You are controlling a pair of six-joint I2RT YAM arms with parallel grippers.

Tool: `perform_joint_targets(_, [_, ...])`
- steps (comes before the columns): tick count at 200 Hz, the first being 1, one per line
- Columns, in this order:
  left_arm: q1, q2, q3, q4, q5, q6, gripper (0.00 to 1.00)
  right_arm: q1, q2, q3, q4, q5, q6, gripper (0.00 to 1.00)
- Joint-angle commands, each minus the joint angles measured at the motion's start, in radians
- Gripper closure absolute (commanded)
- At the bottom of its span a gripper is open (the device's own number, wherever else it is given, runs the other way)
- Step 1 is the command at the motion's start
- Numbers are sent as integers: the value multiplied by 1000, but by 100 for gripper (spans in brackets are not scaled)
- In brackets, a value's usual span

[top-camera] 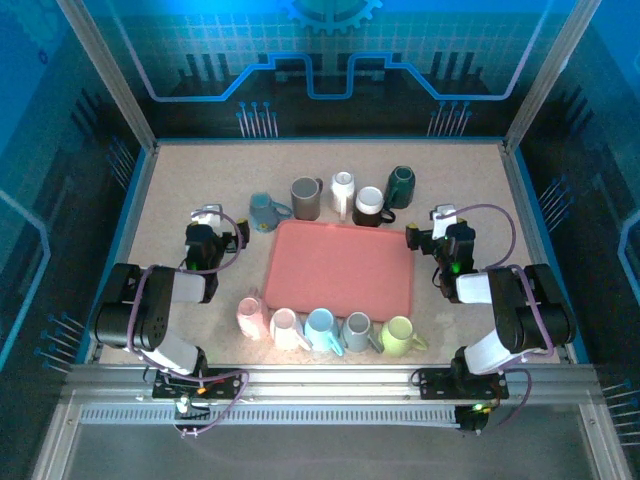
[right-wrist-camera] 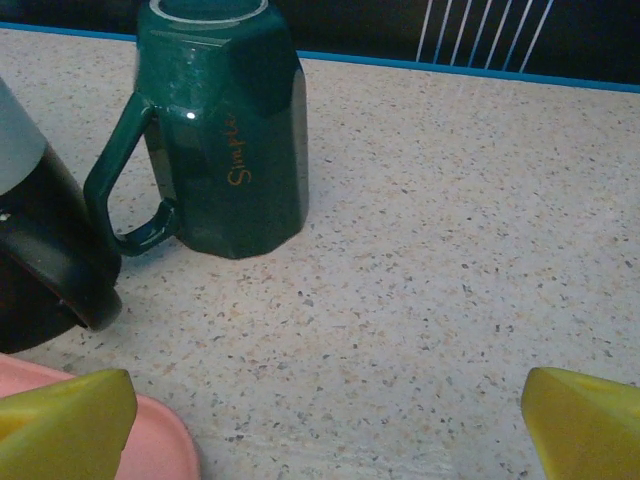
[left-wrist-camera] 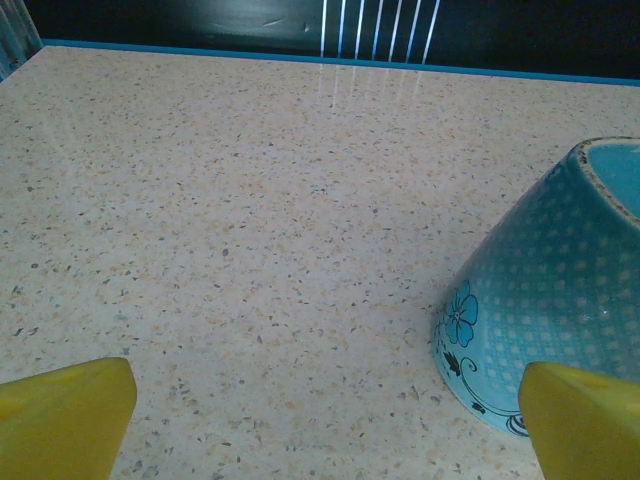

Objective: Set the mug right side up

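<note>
Mug stands upside down just ahead-right of left pincer, its fingers spread apart.

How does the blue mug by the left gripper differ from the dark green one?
The blue mug is checked with a flower print; the dark green mug is plain with gold lettering. The blue one flares like a cone; the green one has faceted, straight sides. Both stand on the table.

The light-blue checked mug stands upside down on the speckled table, base uppermost.
</note>
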Motion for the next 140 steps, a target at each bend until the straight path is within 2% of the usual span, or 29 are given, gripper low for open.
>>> perform_joint_targets(1, [-3, -55, 11, -42, -4, 11, 1, -6, -19, 10, 11, -24, -12, 0])
perform_joint_targets(21, [-3, -147, 26, -143, -13, 11, 1, -4, -124, -8, -41, -31, -22, 0])
perform_joint_targets(62, [-31, -381, 30, -302, -55, -35, 1, 42, -458, 40, -358, 0, 58, 0])
perform_joint_targets(73, [-63, -452, 66, -426, -60, -47, 1, 105, -529, 80, -469, -20, 54, 0])
perform_joint_targets(87, [-119, -549, 146, -671, -68, -83, 1, 212, -605, 128, -574, -29, 52, 0])
perform_joint_targets(108, [-181, -661, 242, -898, -9, -243, 1, 390, -695, 210, -732, -41, 65, 0])
perform_joint_targets(126, [-273, -734, 358, -1143, -22, -358, 1, 521, -725, 343, -948, -9, 107, 0])
perform_joint_targets(140, [-348, -749, 471, -1351, -19, -390, 1, 622, -710, 469, -1142, 53, 126, 0])
